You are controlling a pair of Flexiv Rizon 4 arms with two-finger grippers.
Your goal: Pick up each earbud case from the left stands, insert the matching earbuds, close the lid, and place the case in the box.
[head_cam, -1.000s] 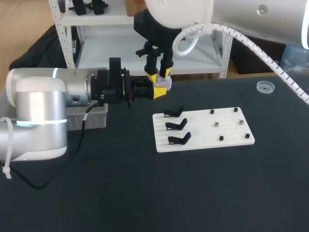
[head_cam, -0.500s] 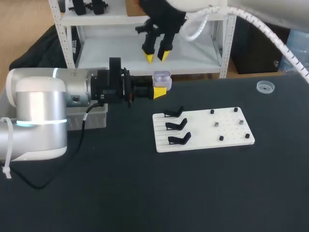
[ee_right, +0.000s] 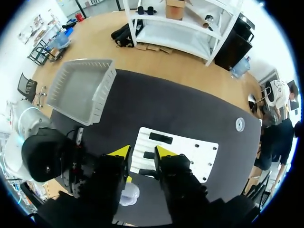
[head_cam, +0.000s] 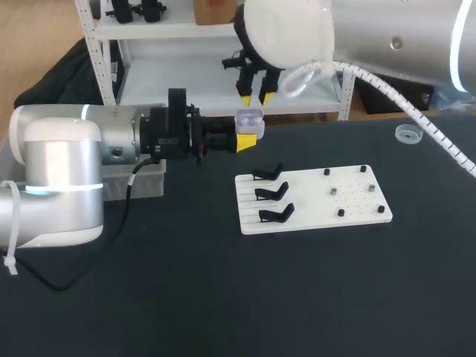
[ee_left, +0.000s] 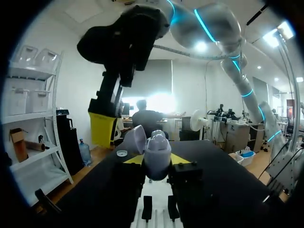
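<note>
My left gripper (head_cam: 246, 141) is clamped on the lavender earbud case (head_cam: 250, 119), one yellow tip on each side of it, holding it off the table (head_cam: 223, 297) just behind the white stand board (head_cam: 312, 197). The case lid is open and tipped to one side. The left wrist view shows this best: two pale rounded shapes sit in the top of the case, though I cannot tell what they are.

My right gripper (head_cam: 254, 91) hangs above the case and a little behind it, its fingers apart with nothing between them. From the head view the gap between the two grippers is plain. The right wrist view looks straight down and shows the case below its own fingers, apart from them.

Three black stands (head_cam: 269, 193) sit in a row at the board's left end. The grey box (head_cam: 134, 182) is half hidden behind my left arm in the head view, and only the right wrist view shows it whole, beside the table's edge. A small clear round disc (head_cam: 408, 134) lies well apart, near the far right corner. Any print on these things is too small for me to read.
</note>
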